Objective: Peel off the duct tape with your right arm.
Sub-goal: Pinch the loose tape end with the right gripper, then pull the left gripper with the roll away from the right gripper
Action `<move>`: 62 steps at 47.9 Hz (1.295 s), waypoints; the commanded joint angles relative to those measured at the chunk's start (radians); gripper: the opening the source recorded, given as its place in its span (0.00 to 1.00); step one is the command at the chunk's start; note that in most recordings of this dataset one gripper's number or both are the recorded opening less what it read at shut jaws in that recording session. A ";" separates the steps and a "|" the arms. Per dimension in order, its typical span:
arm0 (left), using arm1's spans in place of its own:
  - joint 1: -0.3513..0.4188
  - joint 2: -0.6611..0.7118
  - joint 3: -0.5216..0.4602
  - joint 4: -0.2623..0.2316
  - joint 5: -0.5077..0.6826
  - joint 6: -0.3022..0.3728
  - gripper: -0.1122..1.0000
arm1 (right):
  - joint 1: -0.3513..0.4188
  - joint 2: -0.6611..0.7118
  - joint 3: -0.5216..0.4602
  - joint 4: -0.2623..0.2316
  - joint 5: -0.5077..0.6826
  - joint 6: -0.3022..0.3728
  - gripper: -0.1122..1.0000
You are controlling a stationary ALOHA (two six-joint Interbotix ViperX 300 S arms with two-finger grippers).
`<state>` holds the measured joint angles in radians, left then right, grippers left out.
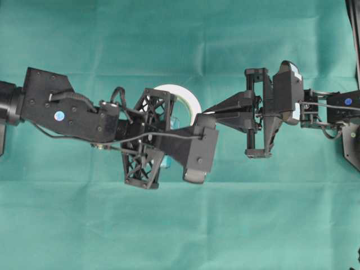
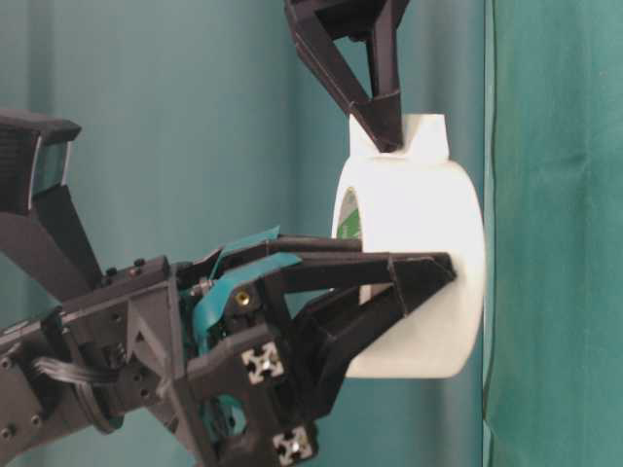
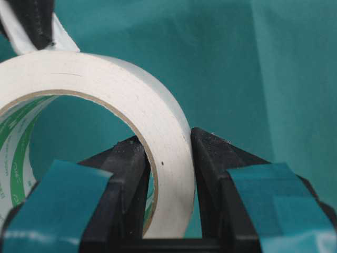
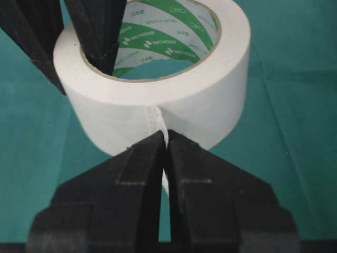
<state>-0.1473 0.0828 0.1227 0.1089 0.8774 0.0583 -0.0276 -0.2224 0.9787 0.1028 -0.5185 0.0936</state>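
Note:
The duct tape (image 2: 419, 243), a wide white roll with a green-and-white printed core, is held up off the green cloth. My left gripper (image 3: 168, 158), with teal pads on its fingers, is shut on the roll's wall, one finger inside the core and one outside. My right gripper (image 4: 166, 138) has pointed black fingers. They are shut on the small loose tab (image 2: 425, 131) that stands up from the roll's rim. In the overhead view the right arm (image 1: 292, 101) reaches in from the right, and its fingertips meet the roll (image 1: 183, 93) at its right edge.
Green cloth (image 1: 180, 225) covers the whole table. The left wrist camera housing (image 1: 199, 154) hangs just below the roll and hides part of it in the overhead view. A dark post (image 1: 354, 34) stands at the far right edge.

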 commanded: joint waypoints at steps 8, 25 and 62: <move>-0.064 -0.046 -0.034 -0.006 -0.003 0.009 0.29 | -0.021 -0.008 -0.002 0.008 -0.011 -0.002 0.02; -0.077 -0.066 -0.005 -0.009 -0.005 0.006 0.29 | -0.044 -0.018 0.011 0.008 -0.011 -0.002 0.02; -0.256 -0.097 -0.012 -0.020 -0.138 0.038 0.29 | -0.121 -0.028 0.020 0.003 -0.003 -0.008 0.02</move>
<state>-0.3574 0.0430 0.1350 0.0982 0.7624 0.0905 -0.1197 -0.2362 1.0063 0.1028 -0.5185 0.0859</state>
